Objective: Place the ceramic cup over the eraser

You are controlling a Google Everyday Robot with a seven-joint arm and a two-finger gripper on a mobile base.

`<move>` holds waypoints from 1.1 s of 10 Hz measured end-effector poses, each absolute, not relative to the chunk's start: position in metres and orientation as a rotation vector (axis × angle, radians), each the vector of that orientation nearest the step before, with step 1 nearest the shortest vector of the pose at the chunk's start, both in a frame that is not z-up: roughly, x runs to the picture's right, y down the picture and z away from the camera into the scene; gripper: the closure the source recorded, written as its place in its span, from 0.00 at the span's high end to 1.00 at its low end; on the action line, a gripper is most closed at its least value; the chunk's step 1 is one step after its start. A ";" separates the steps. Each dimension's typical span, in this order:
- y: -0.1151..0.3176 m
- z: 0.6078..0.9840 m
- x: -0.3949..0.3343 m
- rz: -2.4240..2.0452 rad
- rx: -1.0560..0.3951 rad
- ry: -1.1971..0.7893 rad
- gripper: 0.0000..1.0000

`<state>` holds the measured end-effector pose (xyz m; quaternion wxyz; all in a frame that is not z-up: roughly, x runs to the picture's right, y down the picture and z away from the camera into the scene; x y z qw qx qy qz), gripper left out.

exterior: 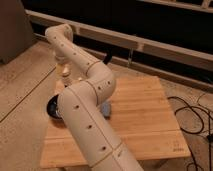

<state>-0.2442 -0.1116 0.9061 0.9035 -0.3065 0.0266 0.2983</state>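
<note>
A wooden table [145, 115] stands on a speckled floor [22, 85] beside a dark rail [150, 46]. Above the table's far-left corner the gripper [64, 75] hangs closed. Whether it grips the cup cannot be told, and the eraser cannot be made out.

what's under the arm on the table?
Poking out from under the arm: a dark bowl on the left, a blue-grey block on the right. The arm covers whatever lies between. The gripper hangs shut above the far left corner of the table.

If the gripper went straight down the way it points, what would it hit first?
Probably the dark bowl; the gripper hangs just above there, though depth is unclear.
</note>
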 end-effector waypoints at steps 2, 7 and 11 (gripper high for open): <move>-0.108 0.911 -0.242 0.614 -0.638 0.065 0.00; -0.098 0.925 -0.239 0.589 -0.636 0.096 0.00; -0.086 0.933 -0.238 0.580 -0.645 0.127 0.00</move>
